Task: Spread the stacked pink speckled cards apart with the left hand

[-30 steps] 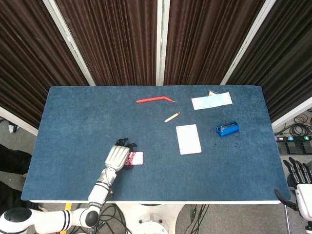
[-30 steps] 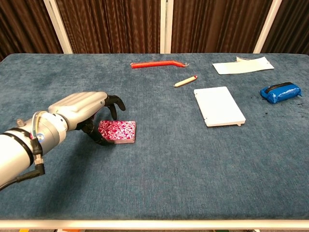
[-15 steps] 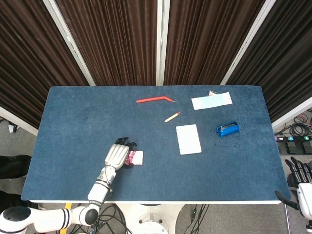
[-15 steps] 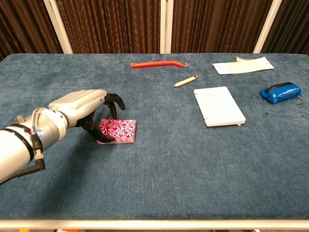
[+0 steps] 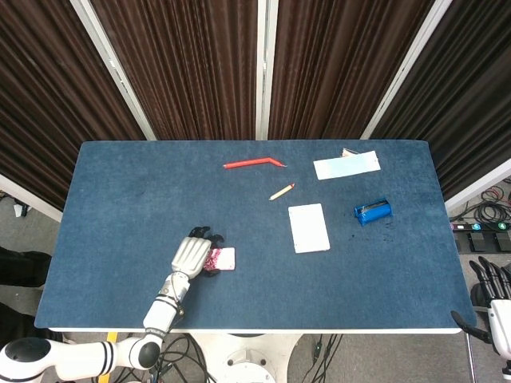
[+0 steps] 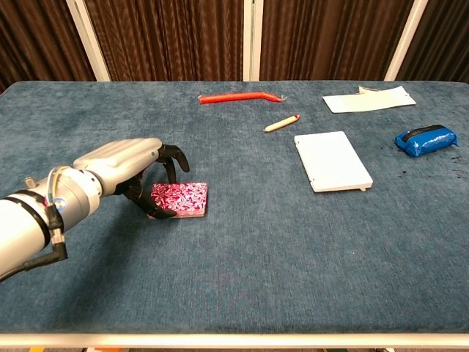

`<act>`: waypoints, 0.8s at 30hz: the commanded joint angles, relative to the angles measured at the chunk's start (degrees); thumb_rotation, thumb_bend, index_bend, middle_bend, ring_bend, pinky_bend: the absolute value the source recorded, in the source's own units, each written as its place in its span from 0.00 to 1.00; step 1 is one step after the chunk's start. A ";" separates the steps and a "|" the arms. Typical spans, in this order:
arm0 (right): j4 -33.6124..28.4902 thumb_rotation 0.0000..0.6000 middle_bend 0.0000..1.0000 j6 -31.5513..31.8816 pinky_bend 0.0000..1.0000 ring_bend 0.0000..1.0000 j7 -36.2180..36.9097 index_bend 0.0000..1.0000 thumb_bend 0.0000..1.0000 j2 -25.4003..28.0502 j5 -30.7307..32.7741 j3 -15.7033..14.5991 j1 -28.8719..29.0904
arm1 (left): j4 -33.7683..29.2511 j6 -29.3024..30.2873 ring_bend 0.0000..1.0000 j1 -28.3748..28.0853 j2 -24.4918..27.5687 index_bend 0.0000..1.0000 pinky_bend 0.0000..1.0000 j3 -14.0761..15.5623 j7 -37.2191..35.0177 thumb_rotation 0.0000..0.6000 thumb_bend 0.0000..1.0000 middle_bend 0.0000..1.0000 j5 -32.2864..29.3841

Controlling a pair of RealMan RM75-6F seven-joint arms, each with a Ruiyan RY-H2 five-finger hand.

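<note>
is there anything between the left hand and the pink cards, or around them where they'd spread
Nothing visible. The left hand is right at the cards, its fingers arched over their left edge. The cloth around the stack is bare; the pencil and white pad lie well off to the right.

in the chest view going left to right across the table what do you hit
left hand → pink cards → red tool → pencil → white pad → blue pouch
</note>
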 commanded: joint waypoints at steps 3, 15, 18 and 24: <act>0.15 1.00 0.00 -0.12 0.00 0.00 0.15 0.00 0.10 -0.07 0.19 0.07 -0.01 | 0.19 0.31 0.12 0.13 -0.11 0.31 0.13 -0.09 -0.68 1.00 0.21 0.43 0.22; 0.43 1.00 0.00 -0.25 0.00 0.00 0.36 0.00 0.10 -0.13 0.41 0.20 -0.03 | -0.48 0.07 0.13 0.56 0.35 0.33 0.13 -0.40 -2.89 1.00 0.26 0.45 -0.09; 0.50 1.00 0.00 -0.22 0.00 0.00 0.35 0.00 0.10 -0.16 0.38 0.20 -0.05 | -0.83 0.05 0.13 0.70 0.72 0.33 0.13 -0.51 -3.51 1.00 0.26 0.45 -0.11; 0.47 1.00 0.00 -0.31 0.00 0.00 0.19 0.00 0.10 -0.20 0.44 0.24 -0.04 | -1.67 0.48 0.13 0.90 1.63 0.34 0.13 -0.88 -4.60 1.00 0.26 0.45 0.38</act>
